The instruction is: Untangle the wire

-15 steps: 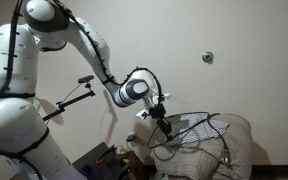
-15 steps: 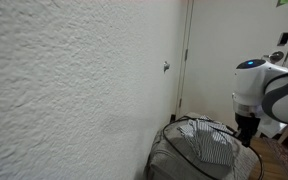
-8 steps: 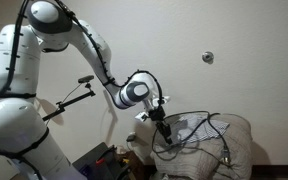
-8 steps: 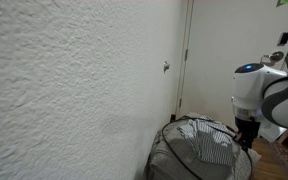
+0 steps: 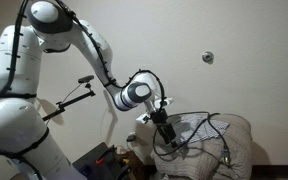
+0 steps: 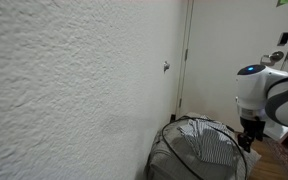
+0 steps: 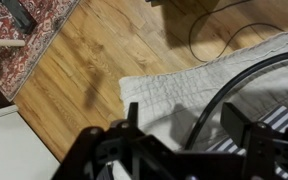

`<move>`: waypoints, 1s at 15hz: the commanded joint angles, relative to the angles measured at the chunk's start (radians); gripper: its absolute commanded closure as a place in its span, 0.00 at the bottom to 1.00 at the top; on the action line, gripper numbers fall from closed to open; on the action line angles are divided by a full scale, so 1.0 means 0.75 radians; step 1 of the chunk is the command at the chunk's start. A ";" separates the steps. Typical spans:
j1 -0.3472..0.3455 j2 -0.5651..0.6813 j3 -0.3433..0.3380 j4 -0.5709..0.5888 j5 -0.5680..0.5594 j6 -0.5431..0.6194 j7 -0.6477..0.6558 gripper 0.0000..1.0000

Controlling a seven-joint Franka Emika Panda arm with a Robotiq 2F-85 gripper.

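We are holding the black two-fingered gripper [image 7: 184, 120] open, jaws apart, over the grey-and-white striped cloth [image 7: 159, 95]. The long thin black wire [image 7: 224, 90] is lying between the jaws, unclamped as far as we can tell. From there it is sweeping in a curve up toward the right edge of the wrist view. In an exterior view the gripper [image 5: 167, 130] is sitting at the near end of the wire's [image 5: 199, 135] loops. They are spreading across the cloth [image 5: 239, 135] away from the arm, so any pull will be running along that line. Compared with a second ago, the gripper is hanging slightly lower and closer to the cloth, and the loops have shifted.
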State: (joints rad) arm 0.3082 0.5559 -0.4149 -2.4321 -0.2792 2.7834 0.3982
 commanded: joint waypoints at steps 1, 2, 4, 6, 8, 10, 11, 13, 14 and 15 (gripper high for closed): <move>0.048 -0.095 -0.121 -0.055 -0.109 0.011 0.035 0.00; 0.042 -0.110 -0.140 -0.058 -0.129 0.016 0.031 0.00; 0.044 -0.130 -0.204 -0.055 -0.189 0.058 0.045 0.00; 0.029 -0.152 -0.246 -0.050 -0.213 0.099 0.041 0.00; -0.024 -0.184 -0.237 -0.034 -0.192 0.096 -0.022 0.00; -0.152 -0.241 -0.136 -0.023 -0.130 0.058 -0.158 0.00; -0.227 -0.263 -0.068 -0.014 -0.086 0.025 -0.228 0.00; -0.207 -0.199 -0.080 0.006 -0.121 0.063 -0.161 0.00; -0.267 -0.217 -0.030 0.008 -0.091 0.057 -0.214 0.00; -0.298 -0.230 -0.008 0.007 -0.084 0.053 -0.235 0.00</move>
State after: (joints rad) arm 0.1027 0.3836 -0.4357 -2.4313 -0.3289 2.8273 0.2132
